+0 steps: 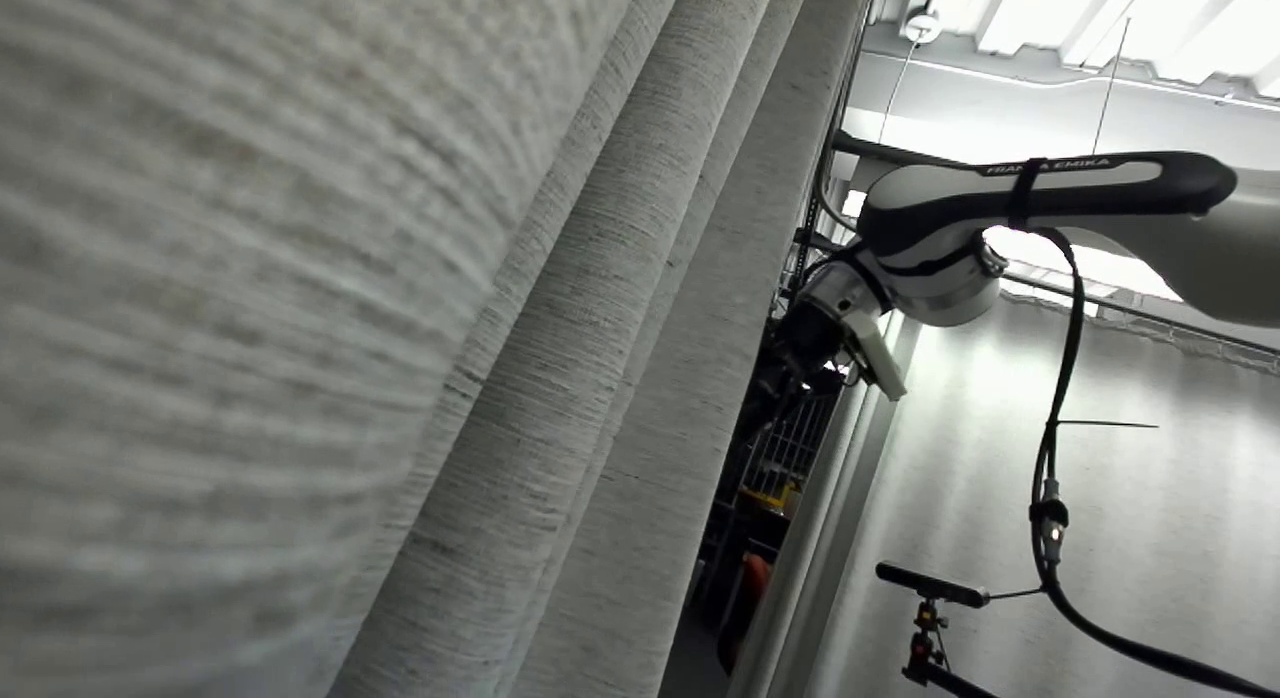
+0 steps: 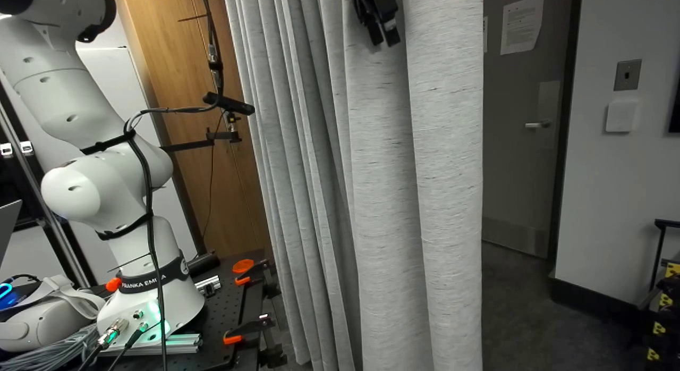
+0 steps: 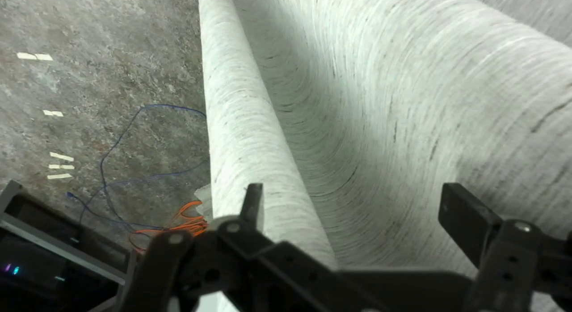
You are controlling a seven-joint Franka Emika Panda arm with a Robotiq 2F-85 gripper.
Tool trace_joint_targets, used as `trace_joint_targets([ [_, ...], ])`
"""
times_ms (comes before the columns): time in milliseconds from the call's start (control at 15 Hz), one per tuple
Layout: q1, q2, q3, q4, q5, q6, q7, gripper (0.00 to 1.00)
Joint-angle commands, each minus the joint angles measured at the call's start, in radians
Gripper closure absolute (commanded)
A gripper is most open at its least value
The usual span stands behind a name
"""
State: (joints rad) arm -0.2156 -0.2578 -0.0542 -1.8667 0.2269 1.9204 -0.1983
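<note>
A pale grey, dark-flecked curtain (image 3: 380, 124) hangs in long folds and fills much of the wrist view. My gripper (image 3: 351, 200) stands open there, jaws wide apart. One rolled fold runs down beside the left finger (image 3: 253, 204); the right finger (image 3: 469, 218) lies over a broader part of the cloth. Whether either finger touches it I cannot tell. At the top of an exterior view the gripper's dark tip (image 2: 385, 39) shows against the curtain (image 2: 393, 174), the rest cut off. In an exterior view the curtain edge (image 1: 720, 398) borders the dark gripper, whose fingers are hard to make out.
A small camera (image 2: 228, 103) sits on a bracket near the arm, with a cable (image 2: 149, 201) along the arm. Clamps (image 2: 249, 328) line the base table's edge. Behind the curtain is a door (image 2: 518, 148). Blue cable (image 3: 105, 164) and orange cable (image 3: 187, 222) lie on the floor.
</note>
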Motion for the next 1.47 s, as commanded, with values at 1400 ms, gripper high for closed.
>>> trace_joint_targets([
  [1400, 0.173, -0.357, -0.118, -0.155, -0.001, -0.075, -0.108, 0.00],
])
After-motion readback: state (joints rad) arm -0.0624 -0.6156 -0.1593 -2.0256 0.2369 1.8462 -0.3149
